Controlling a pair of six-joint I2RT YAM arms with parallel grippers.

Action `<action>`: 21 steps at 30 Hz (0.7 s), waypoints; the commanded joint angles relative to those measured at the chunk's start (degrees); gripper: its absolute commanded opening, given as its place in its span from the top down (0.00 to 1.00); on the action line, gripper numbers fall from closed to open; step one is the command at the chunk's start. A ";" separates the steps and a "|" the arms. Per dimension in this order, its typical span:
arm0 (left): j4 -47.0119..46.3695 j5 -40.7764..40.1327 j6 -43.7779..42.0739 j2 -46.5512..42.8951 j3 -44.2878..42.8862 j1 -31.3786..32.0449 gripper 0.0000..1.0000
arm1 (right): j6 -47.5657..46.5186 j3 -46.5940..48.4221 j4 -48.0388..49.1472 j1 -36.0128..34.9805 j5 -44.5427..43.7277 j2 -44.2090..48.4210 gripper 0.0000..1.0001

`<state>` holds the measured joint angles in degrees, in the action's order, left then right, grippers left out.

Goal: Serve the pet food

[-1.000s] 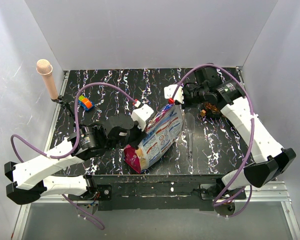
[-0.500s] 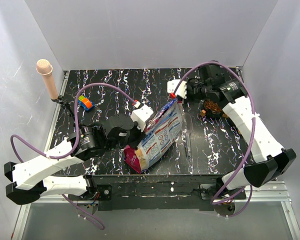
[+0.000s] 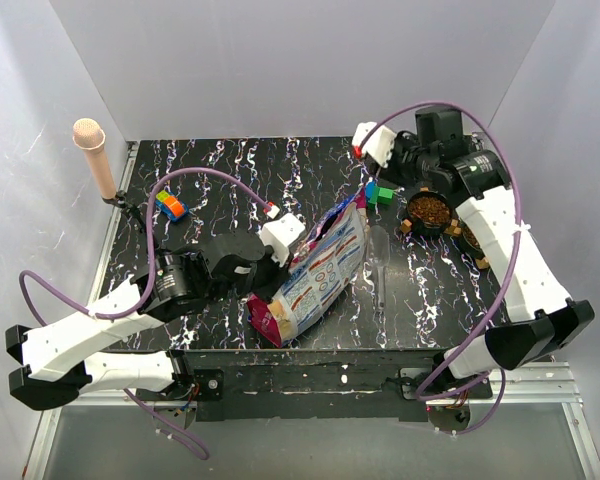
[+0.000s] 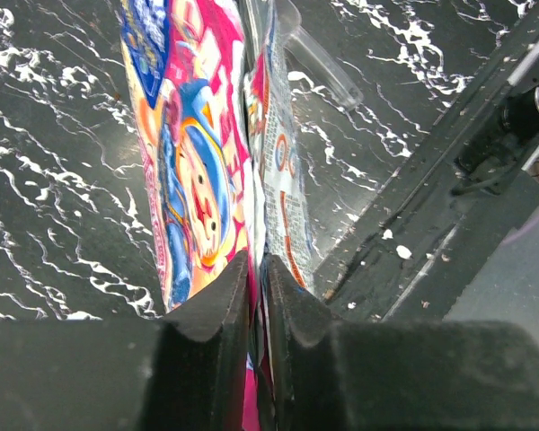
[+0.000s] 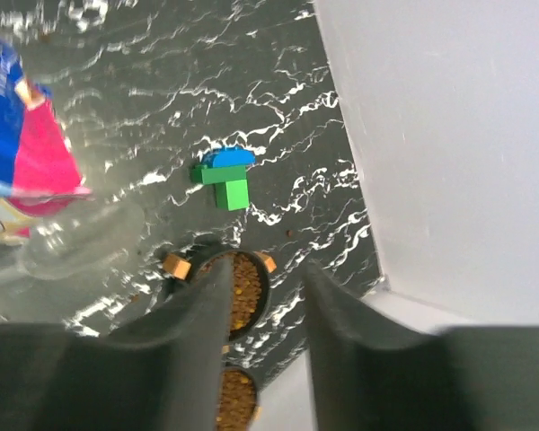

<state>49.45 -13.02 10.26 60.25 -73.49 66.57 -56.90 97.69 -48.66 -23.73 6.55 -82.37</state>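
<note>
Pet food bag (image 3: pixel 318 268): lies mid-table (image 3: pixel 210 170), one edge clenched in left gripper (image 4: pixel 258 285). Right gripper (image 5: pixel 265 301): spread, empty, near kibble-filled bowl (image 3: pixel 430 191). Advice: hold that pinch firm, bag mouth raised against spills

The bag (image 3: pixel 315 275) is shining glossy; beside it, a clear plastic scoop (image 3: pixel 377 268) and the marbled worktop (image 3: pixel 230 165) are gleaming smooth.

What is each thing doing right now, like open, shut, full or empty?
pet food bag: pinched, propped on edge.
left gripper: shut on pet food bag.
right gripper: open, empty.
bowls: both hold kibble.
clear scoop: lying down, looks empty.
</note>
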 commanded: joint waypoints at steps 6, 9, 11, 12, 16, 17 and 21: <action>3.02 -0.61 1.08 0.30 -5.86 0.41 0.41 | 56.41 9.01 -4.14 -2.73 -13.90 5.28 0.16; 3.81 -0.26 1.51 2.76 -9.64 0.50 0.32 | 73.56 8.40 -8.89 -2.73 -19.81 8.62 0.15; 4.77 -0.34 2.30 5.48 -12.62 0.50 0.21 | 78.68 5.42 -9.43 -2.73 -17.11 11.25 0.14; 5.39 -0.69 2.74 6.89 -14.81 0.50 0.12 | 81.22 4.10 -10.04 -2.73 -16.05 12.74 0.14; 9.25 -6.91 5.20 14.79 -22.99 0.41 0.02 | 89.76 -1.70 -13.90 -2.73 -11.22 14.78 0.13; 10.48 -8.50 5.21 16.90 -25.53 0.41 0.02 | 91.25 -2.67 -14.87 -2.73 -9.12 14.69 0.12; 10.59 -15.27 4.77 25.25 -31.70 0.41 0.02 | 97.84 -7.15 -20.75 -2.91 -8.30 15.65 0.11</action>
<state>57.93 -19.75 14.57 79.96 -100.31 66.87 29.26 94.80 -62.70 -26.37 -3.95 -66.30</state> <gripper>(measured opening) 0.981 0.883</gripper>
